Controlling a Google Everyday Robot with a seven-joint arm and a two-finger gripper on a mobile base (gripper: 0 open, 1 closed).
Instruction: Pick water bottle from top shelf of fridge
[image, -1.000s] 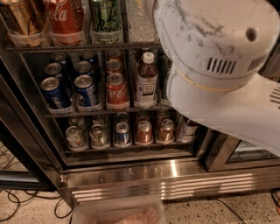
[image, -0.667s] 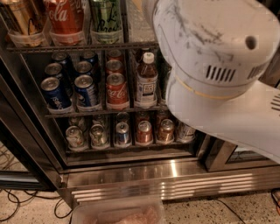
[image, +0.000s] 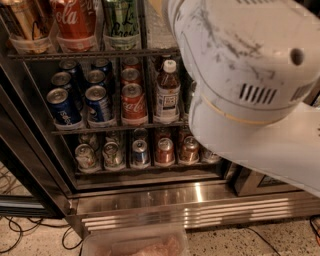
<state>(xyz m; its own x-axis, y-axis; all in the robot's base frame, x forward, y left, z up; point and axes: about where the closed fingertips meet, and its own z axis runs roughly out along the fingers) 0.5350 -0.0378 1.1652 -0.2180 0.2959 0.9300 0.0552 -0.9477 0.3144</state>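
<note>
Your arm (image: 240, 75) has pushed in toward top shelf (image: 75, 54); gripper hidden behind it, grip unknown. Gripper closed.

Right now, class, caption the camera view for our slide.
White robot arm blocks the right of the fridge; tall cans line the top shelf; gripper out of view.

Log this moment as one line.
arm blocks much of fridge | pincer out of view | top shelf: clear ribbed bottle partly behind arm, maybe target | no grasp seen
</note>
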